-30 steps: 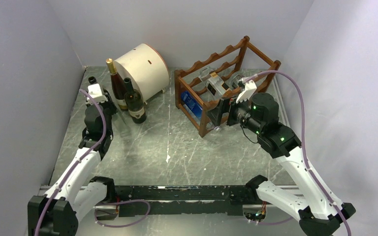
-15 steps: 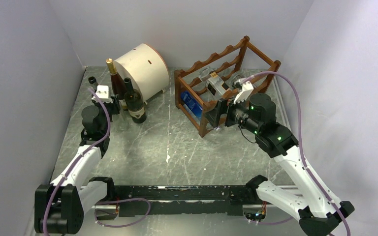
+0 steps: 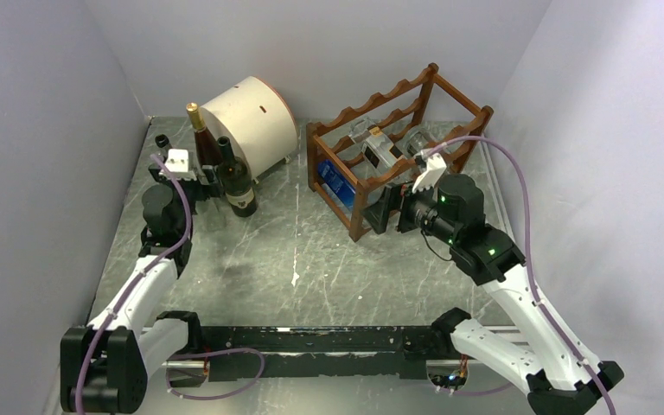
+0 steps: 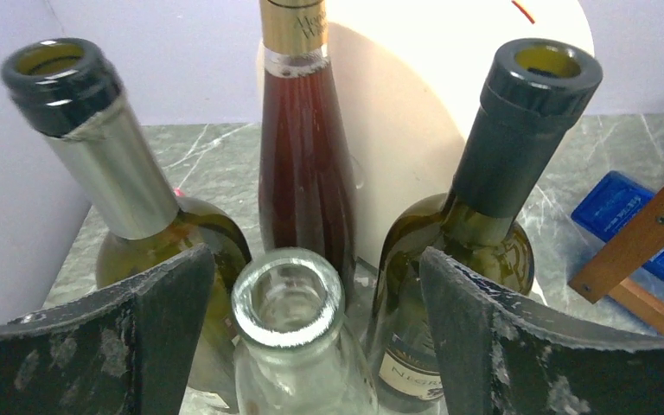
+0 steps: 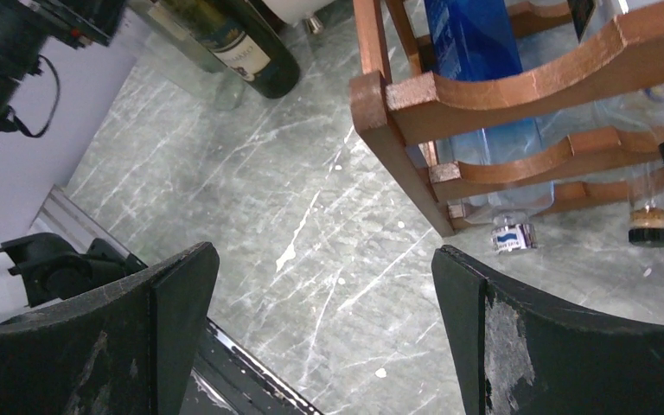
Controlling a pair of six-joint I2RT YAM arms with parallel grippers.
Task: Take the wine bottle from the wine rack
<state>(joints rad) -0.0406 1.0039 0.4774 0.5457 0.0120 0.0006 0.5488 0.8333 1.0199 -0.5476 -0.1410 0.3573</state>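
The left gripper (image 4: pixel 307 290) is seen with its fingers spread wide around the mouth of a clear glass bottle (image 4: pixel 290 363), which is not touched. The right gripper (image 5: pixel 322 255) is also held apart and empty, just before the wine rack (image 5: pixel 484 91). A blue bottle (image 5: pixel 475 52) lies low in the rack, with its neck toward this gripper. If the neck is gripped askew, a rail may be caught and the whole rack dragged.

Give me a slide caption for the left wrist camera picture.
Left gripper open, flanking the neck of a clear bottle, red-brown bottle and cream drum behind.
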